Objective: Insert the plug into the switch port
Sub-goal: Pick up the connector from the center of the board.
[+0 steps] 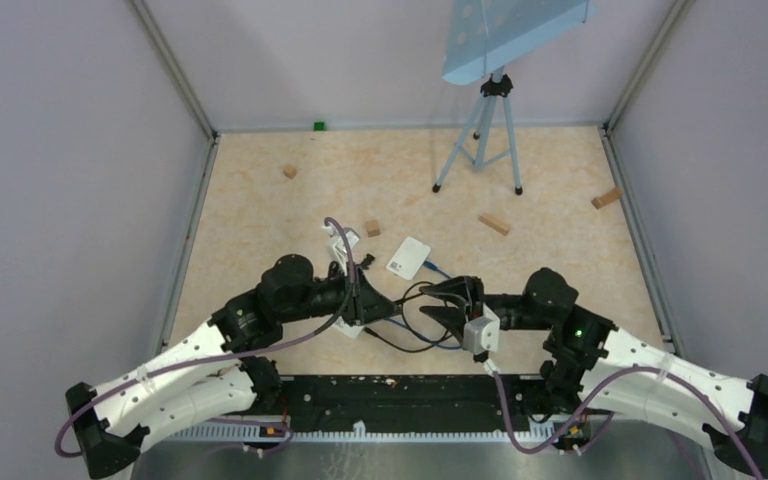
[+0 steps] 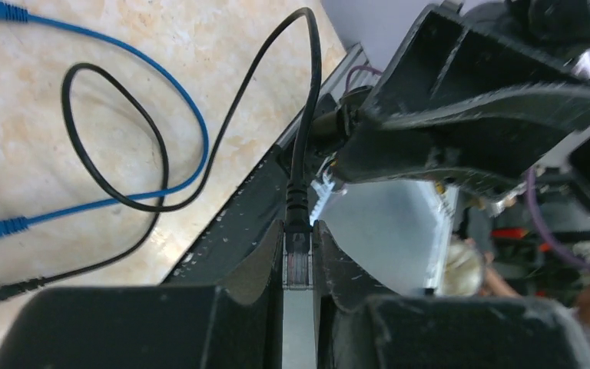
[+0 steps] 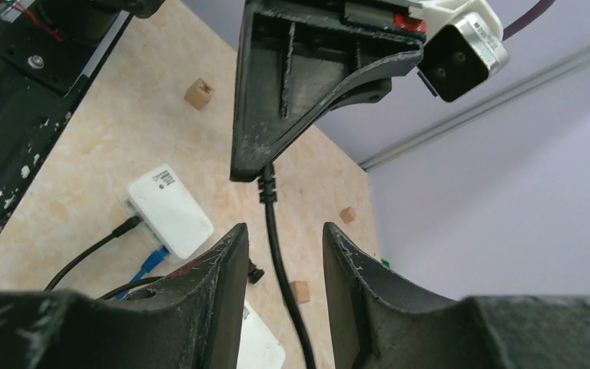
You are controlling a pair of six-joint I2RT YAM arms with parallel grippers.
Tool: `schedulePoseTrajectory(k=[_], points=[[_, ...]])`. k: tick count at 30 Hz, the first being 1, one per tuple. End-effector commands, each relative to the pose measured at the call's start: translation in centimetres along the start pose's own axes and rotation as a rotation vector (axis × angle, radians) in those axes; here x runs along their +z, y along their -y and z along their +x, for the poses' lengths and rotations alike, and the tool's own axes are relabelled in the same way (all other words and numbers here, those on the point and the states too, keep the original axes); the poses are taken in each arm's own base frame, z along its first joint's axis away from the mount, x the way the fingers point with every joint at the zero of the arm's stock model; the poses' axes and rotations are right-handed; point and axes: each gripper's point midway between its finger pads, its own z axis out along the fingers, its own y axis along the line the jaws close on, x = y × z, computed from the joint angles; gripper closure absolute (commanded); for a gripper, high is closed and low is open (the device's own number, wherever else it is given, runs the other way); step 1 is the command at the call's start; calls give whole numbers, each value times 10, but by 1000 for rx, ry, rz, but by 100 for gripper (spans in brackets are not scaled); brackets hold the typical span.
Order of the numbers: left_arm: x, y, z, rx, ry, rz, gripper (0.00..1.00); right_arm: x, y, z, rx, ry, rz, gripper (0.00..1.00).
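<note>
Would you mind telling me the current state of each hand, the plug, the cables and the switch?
Left hand: shut on the plug.
Right hand: open, fingers either side of the black cable, not gripping it.
Plug: held, not yet in the switch.
Black cable: slack, looped.
Switch: lying flat, blue cable plugged in.

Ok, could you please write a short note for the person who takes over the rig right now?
Left gripper: shut on the plug.
Right gripper: open, fingers on either side of the black cable, not gripping it.
Switch: white box on the table ahead of both arms; a blue cable runs to it.
Done: plug is in hand.
Left: carry the plug to the switch port and push it in.
</note>
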Motion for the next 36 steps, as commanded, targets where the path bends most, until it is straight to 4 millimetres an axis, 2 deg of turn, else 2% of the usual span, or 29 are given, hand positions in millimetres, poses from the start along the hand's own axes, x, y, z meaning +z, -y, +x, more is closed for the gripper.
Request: schedulePoseTrajectory(k=[1,6,10,12,18,26,36], points=[[-9,13,-21,-277,159,47,100,10,5,-9,-98,79,16,61],[-15,6,-14,-560,233,139,100,18,-1,5,-123,34,11,60],[-22,2,-16,-678,293,191,100,22,1,12,-154,19,49,59],[-28,1,-23,-708,333,186,100,26,5,11,-175,27,77,58],[-39,-8,-37,-787,430,153,100,49,-2,20,-201,21,26,58],[-40,-19,-35,-907,456,159,100,69,14,18,-275,22,103,58],[-42,-27,-29,-929,458,126,100,77,29,12,-316,31,192,58]])
